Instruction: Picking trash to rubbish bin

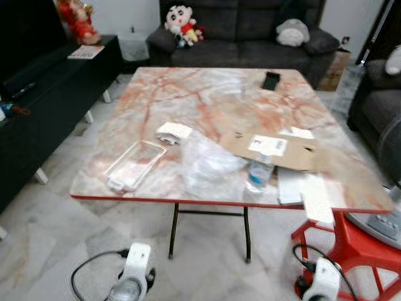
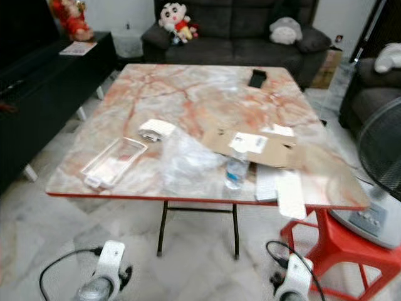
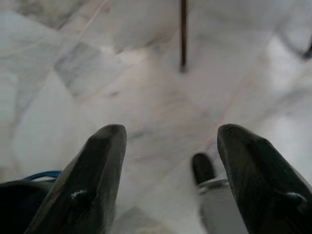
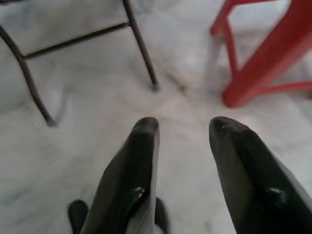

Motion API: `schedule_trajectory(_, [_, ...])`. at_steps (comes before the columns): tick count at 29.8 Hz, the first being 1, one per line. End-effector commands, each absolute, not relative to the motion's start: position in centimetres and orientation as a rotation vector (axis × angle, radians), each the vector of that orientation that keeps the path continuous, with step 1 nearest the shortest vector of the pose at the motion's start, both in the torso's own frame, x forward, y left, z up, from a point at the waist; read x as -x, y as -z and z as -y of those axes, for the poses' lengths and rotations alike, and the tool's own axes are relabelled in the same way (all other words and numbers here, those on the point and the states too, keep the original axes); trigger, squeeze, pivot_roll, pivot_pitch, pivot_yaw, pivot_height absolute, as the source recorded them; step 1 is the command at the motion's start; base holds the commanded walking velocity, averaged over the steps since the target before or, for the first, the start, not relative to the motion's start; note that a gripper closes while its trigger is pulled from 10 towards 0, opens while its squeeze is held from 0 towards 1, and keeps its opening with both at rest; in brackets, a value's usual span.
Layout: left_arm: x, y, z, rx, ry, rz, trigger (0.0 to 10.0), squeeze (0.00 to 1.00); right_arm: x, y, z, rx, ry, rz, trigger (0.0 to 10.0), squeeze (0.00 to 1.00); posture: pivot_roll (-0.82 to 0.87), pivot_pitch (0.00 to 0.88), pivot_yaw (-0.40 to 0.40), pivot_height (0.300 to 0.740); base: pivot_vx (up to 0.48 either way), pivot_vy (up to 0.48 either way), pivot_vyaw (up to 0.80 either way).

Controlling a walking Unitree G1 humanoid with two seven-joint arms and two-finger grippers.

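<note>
Trash lies on the marble-patterned table [image 1: 213,100]: a clear plastic tray [image 1: 135,164] at the front left, a crumpled clear plastic bag [image 1: 207,166] in the middle, a small plastic water bottle [image 1: 258,172] upright beside it, a flat cardboard sheet [image 1: 276,149], and white paper [image 1: 173,132]. Both arms hang low in front of the table, the left wrist [image 1: 133,269] and the right wrist [image 1: 322,279]. My left gripper [image 3: 168,141] is open above the floor. My right gripper [image 4: 183,129] is open too, with nothing between its fingers.
A red plastic stool [image 1: 351,251] and a floor fan [image 1: 391,157] stand at the right. A black TV cabinet [image 1: 44,94] runs along the left. A dark sofa [image 1: 244,31] with plush toys is behind the table. A small black object [image 1: 270,80] lies far on the table.
</note>
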State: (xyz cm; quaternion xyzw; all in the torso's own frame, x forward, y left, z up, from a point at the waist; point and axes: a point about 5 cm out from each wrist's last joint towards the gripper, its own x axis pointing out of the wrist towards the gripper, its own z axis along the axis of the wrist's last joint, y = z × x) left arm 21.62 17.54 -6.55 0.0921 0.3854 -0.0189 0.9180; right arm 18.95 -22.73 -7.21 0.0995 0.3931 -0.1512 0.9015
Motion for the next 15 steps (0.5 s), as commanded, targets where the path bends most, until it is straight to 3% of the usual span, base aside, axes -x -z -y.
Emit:
schedule_trajectory(1, [-21.77, 6.51, -16.76, -0.201, 0.077, -0.782, 10.0, 0.00, -18.24, 7.35, 23.57, -0.202, 0.345, -0.820, 10.0, 0.00, -0.05, 0.010, -0.020, 0.740, 0.000, 0.000, 0.00])
schedule_trajectory(11, [-22.01, 6.31, -16.46, -0.220, 0.100, -0.755, 10.0, 0.00, -18.04, 7.45, 23.57, -0.202, 0.347, -0.827, 10.0, 0.00, -0.05, 0.020, -0.024, 0.740, 0.000, 0.000, 0.00])
schedule_trajectory(12, [-22.14, 6.18, -16.47, -0.240, 0.105, -0.738, 10.0, 0.62, -18.02, 7.46, 23.57, -0.202, 0.347, -0.828, 10.0, 0.00, -0.05, 0.022, -0.026, 0.740, 0.000, 0.000, 0.00])
schedule_trajectory(13, [-22.18, 6.13, -16.49, -0.249, 0.106, -0.732, 10.0, 0.62, -18.02, 7.46, 23.57, -0.202, 0.347, -0.828, 10.0, 0.00, -0.05, 0.022, -0.026, 0.740, 0.000, 0.000, 0.00])
schedule_trajectory(14, [-22.27, 6.05, -16.54, -0.251, 0.102, -0.724, 10.0, 1.00, -18.01, 7.47, 23.57, -0.202, 0.347, -0.828, 10.0, 0.00, -0.05, 0.022, -0.026, 0.740, 0.000, 0.000, 0.00])
schedule_trajectory(15, [-22.43, 5.91, -16.58, -0.244, 0.095, -0.710, 10.0, 1.00, -17.99, 7.47, 23.58, -0.201, 0.346, -0.829, 10.0, 0.00, -0.04, 0.025, -0.027, 0.740, 0.000, 0.000, 0.00])
